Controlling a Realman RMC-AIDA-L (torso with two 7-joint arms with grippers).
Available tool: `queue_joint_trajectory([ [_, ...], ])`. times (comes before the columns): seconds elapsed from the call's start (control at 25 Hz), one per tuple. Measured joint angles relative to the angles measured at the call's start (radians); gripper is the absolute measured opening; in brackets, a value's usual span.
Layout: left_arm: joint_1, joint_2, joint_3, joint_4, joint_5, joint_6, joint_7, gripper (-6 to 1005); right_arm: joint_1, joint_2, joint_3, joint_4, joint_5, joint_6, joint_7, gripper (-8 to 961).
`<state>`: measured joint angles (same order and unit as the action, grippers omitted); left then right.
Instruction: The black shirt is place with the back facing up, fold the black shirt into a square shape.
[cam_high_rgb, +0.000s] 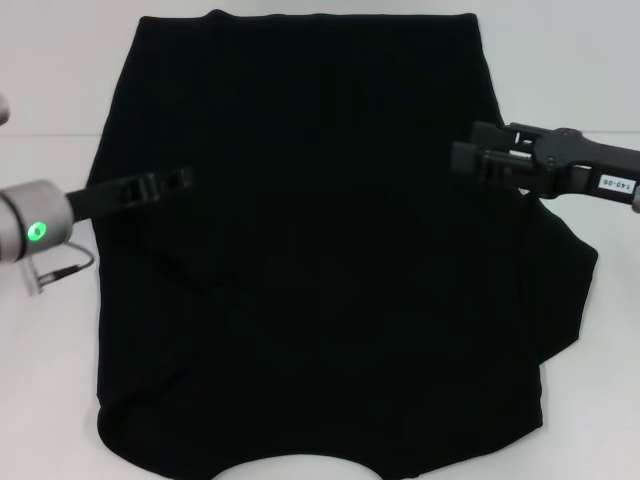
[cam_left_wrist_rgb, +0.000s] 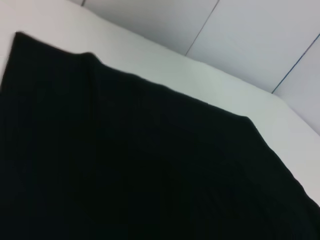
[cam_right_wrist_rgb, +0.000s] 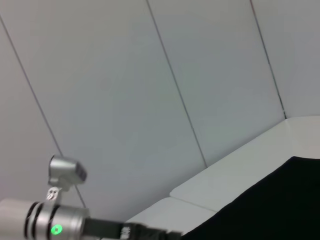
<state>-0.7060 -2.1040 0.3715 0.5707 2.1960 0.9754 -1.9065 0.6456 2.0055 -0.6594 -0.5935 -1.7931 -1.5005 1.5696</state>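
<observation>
Covering the white table (cam_high_rgb: 40, 400), black shirt (cam_high_rgb: 320, 280) under both hands, grips unclear, pale panelled wall (cam_right_wrist_rgb: 150, 75) behind

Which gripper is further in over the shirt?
The left gripper: in the head view its tip lies over the black shirt, inside the left edge. The right gripper sits only at the shirt's right edge.

Bright even light, soft focus, faint shadows, no glare

I am working in what is looking like a lab: a plain white table (cam_high_rgb: 60, 400) under me and pale panelled walls (cam_right_wrist_rgb: 150, 75) (thin seams) at 12 o'clock.
</observation>
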Motion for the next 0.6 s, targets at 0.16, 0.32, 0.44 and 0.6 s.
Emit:
queue_joint_trajectory([
  [0.16, 0.052, 0.005, 0.000, 0.021, 0.004, 0.043, -0.055, 491, -0.004, -0.009, 0.014, 0.004, 0.000, -0.007, 0.004, 703],
  [0.32, 0.092, 0.002, -0.001, 0.035, 0.007, 0.081, -0.099, 639, -0.005, -0.010, 0.014, 0.005, -0.001, -0.008, 0.005, 703],
  [0.44, 0.110, 0.003, -0.001, 0.051, 0.025, 0.143, -0.136, 769, -0.005, -0.010, 0.014, 0.002, -0.002, -0.005, 0.010, 703],
  [0.6, 0.111, 0.003, 0.000, 0.065, 0.086, 0.224, -0.173, 851, -0.005, -0.012, 0.014, 0.001, -0.003, -0.006, 0.011, 702],
])
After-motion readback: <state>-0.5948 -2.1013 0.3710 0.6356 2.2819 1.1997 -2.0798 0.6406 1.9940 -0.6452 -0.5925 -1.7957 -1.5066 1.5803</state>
